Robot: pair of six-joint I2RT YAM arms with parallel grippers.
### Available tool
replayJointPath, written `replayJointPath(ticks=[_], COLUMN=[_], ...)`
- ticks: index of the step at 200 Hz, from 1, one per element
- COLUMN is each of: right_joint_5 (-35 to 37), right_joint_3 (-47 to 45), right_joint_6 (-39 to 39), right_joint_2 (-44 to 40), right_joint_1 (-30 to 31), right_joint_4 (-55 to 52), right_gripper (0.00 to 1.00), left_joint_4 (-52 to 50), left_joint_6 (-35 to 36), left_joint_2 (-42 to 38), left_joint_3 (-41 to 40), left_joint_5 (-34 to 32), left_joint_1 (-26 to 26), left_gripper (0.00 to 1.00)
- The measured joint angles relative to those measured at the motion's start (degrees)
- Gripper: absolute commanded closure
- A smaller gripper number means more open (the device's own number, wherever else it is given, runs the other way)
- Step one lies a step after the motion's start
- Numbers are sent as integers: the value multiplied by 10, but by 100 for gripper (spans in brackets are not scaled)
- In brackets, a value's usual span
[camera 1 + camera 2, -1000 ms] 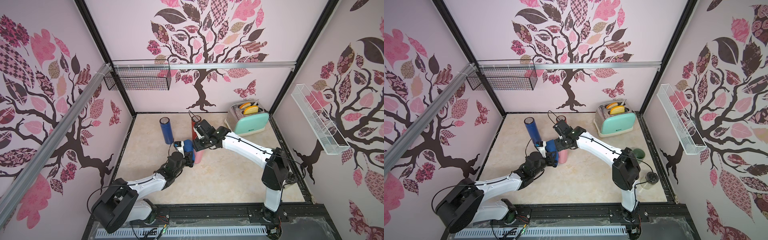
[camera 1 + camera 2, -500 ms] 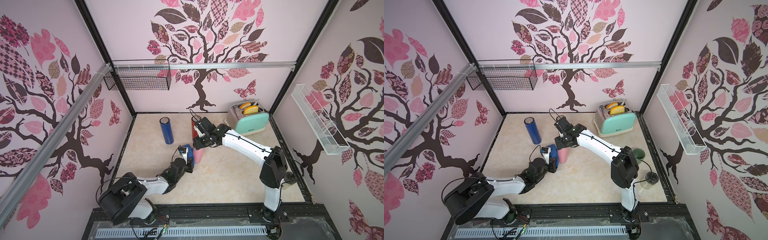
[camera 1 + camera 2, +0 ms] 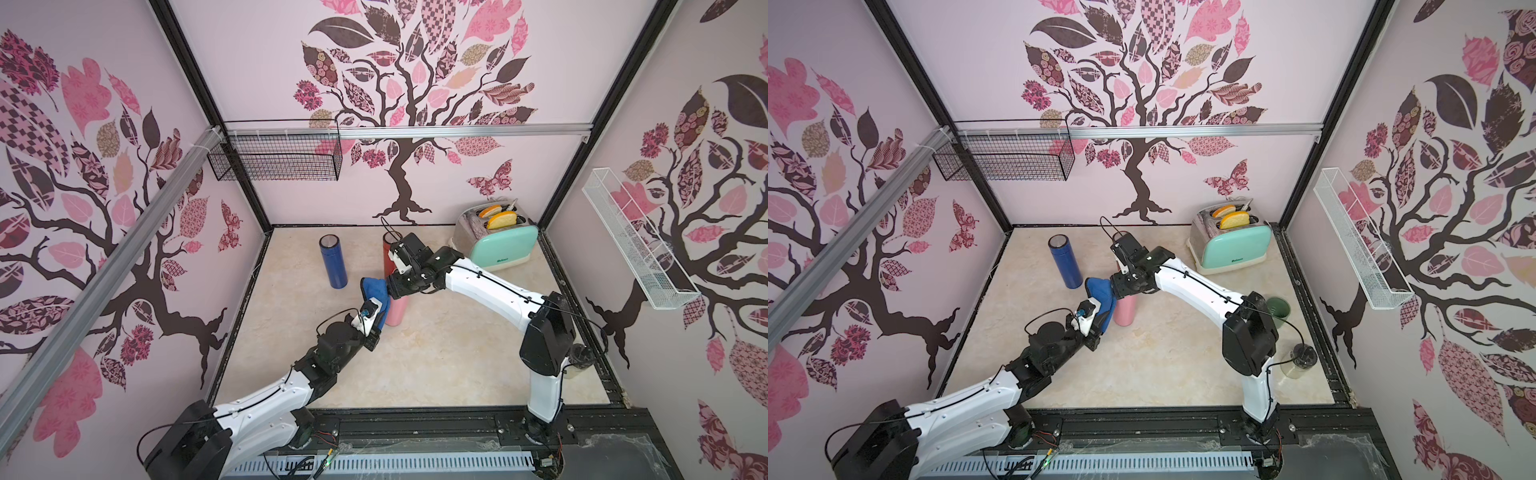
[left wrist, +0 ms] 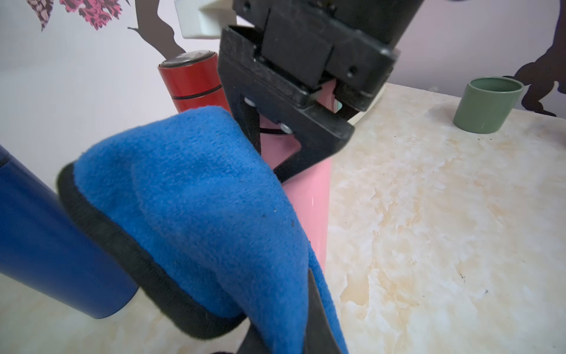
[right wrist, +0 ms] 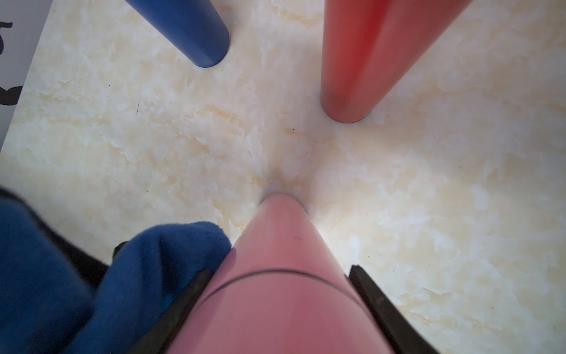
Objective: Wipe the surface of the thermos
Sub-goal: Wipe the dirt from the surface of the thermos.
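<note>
The right hand (image 5: 283, 302) grips the upright pink thermos (image 5: 281, 233) at its cap seam, steadying it on the worktop (image 5: 428, 184). The left hand (image 3: 373, 319), clamped on the blue cloth (image 4: 190, 196), presses it to the thermos wall just beside the right hand. Stroke downward lightly; hold the grip firm.

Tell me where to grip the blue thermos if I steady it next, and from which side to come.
I'd grip the blue thermos around its upper body, coming down from above with the fingers on either side, as the right gripper holds the pink thermos. It stands upright, round and smooth, apart from the red thermos.
</note>
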Motion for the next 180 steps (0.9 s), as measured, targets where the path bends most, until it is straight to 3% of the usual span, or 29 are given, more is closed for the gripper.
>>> replayJointPath(ticks=[101, 142, 180], right_joint_5=[-14, -17, -18], right_joint_3=[4, 22, 23], right_joint_6=[-11, -16, -21], right_joint_2=[3, 14, 15], right_joint_1=[-10, -12, -12], right_joint_4=[-5, -14, -15], right_gripper=[100, 100, 100], left_joint_4=[-10, 16, 102], left_joint_6=[165, 247, 296], left_joint_2=[-104, 18, 158], left_joint_3=[-68, -37, 0], left_joint_5=[133, 132, 138], left_joint_1=[-1, 0, 13], left_gripper=[100, 100, 100])
